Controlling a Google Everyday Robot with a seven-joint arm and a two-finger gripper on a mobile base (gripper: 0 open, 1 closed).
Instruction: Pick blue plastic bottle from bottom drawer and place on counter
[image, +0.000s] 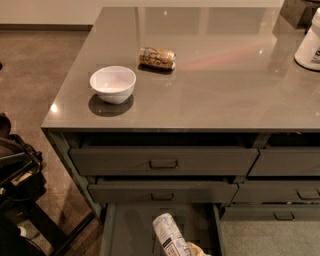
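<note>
The blue plastic bottle (170, 236) shows at the lower edge of the camera view, over the open bottom drawer (127, 230). It is tilted, with its rounded end toward the back left and its white label with dark print facing up. Only a tan tip of my gripper (198, 249) shows, touching the bottle's lower right side at the frame's bottom edge. The rest of the gripper is out of view. The glossy grey-brown counter (210, 95) lies above the drawers.
On the counter stand a white bowl (112, 83) at the left, a brown patterned can (157, 57) lying on its side behind it, and a big white jug (310, 45) at the far right. Two handled drawers (163, 161) are above the bottom one. Dark objects (17, 175) fill the left.
</note>
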